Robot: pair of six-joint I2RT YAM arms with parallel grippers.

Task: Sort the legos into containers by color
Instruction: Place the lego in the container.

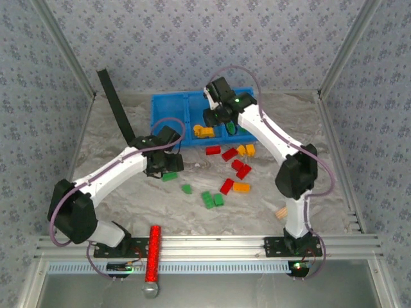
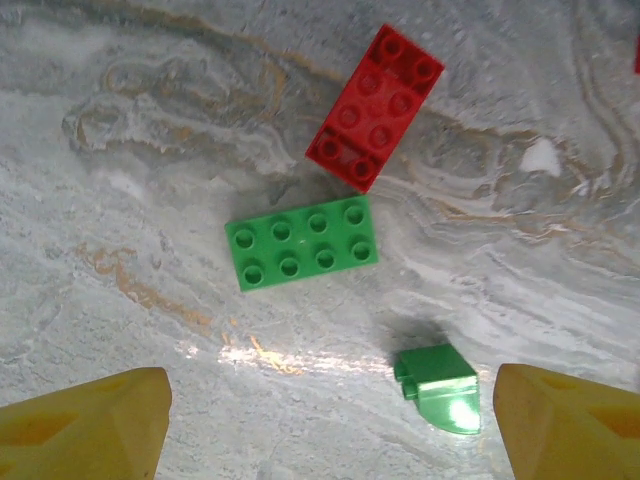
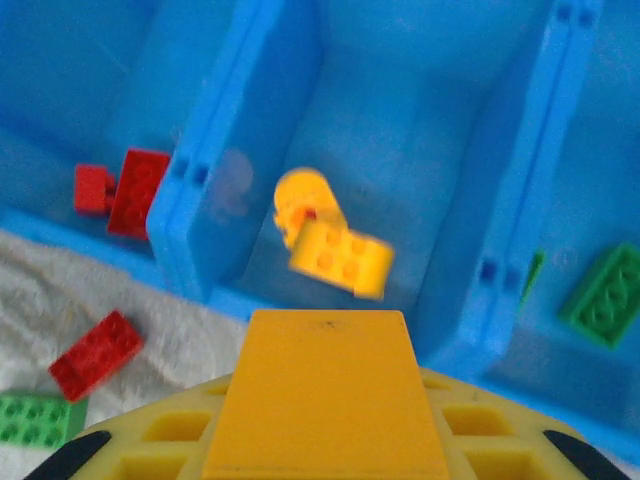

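Observation:
The blue container point(image 1: 168, 110) sits at the back with three compartments. In the right wrist view its left compartment holds red legos point(image 3: 125, 190), the middle one an orange brick point(image 3: 340, 258) and a round orange piece point(image 3: 300, 200), the right one a green brick point(image 3: 605, 295). My right gripper point(image 3: 325, 315) hovers shut over the middle compartment point(image 1: 214, 119), with something likely held in it. My left gripper point(image 2: 330, 430) is open low over the table point(image 1: 164, 168). A small green sloped lego point(image 2: 438, 388) lies between its fingers point(image 2: 570, 420), close to the right one. A green brick point(image 2: 301, 243) and a red brick point(image 2: 375, 107) lie just beyond.
Loose red point(image 1: 229, 154), orange point(image 1: 241, 187) and green point(image 1: 208, 199) legos are scattered mid-table in front of the container. A tan wooden block point(image 1: 281, 212) lies by the right arm's base. A long red studded bar point(image 1: 153, 253) rests on the near rail. A black strap point(image 1: 115, 106) leans at back left.

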